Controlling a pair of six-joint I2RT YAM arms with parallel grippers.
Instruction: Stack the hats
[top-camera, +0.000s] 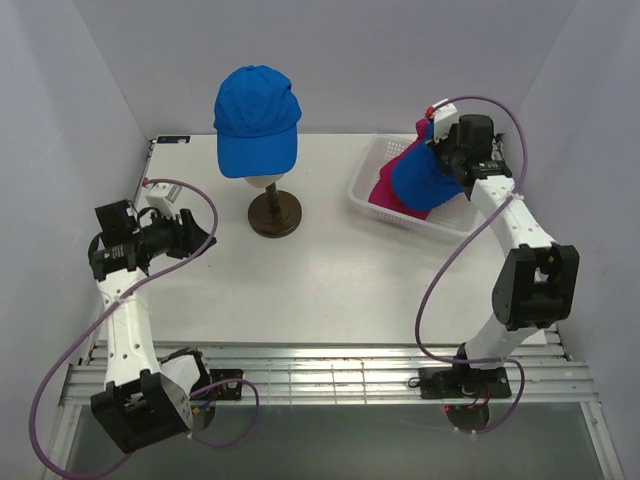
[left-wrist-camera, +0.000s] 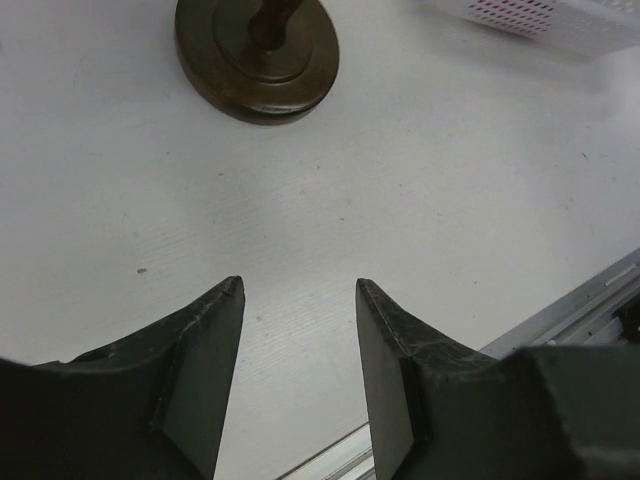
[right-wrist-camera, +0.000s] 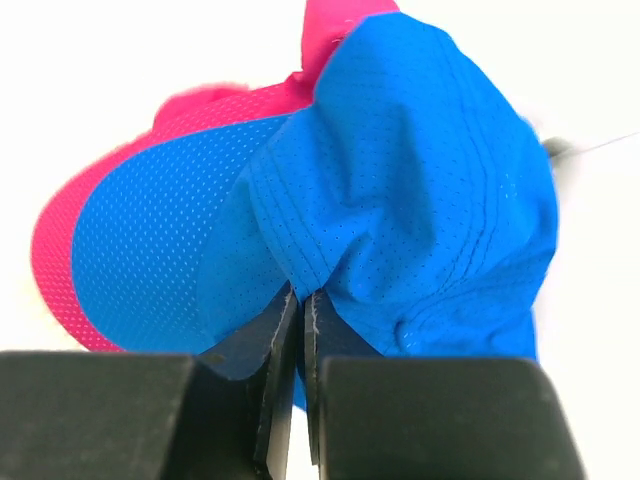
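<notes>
One bright blue hat (top-camera: 257, 120) sits on the mannequin head at the back centre. A second blue hat (top-camera: 422, 180) lies over a magenta pink hat (top-camera: 384, 190) in the white basket (top-camera: 362, 192) at the back right. My right gripper (top-camera: 442, 152) is shut on a fold of that blue hat's crown (right-wrist-camera: 420, 180); its fingertips (right-wrist-camera: 302, 292) pinch the fabric. The pink hat's brim (right-wrist-camera: 70, 240) shows under the blue brim. I cannot tell whether another pink hat lies beneath. My left gripper (top-camera: 205, 235) is open and empty over the table on the left (left-wrist-camera: 300, 285).
The mannequin head stands on a dark round stand (top-camera: 275, 215), which also shows at the top of the left wrist view (left-wrist-camera: 257, 55). The basket's corner (left-wrist-camera: 560, 20) shows at the top right there. White walls enclose the table. A metal rail runs along the near edge (top-camera: 330, 380).
</notes>
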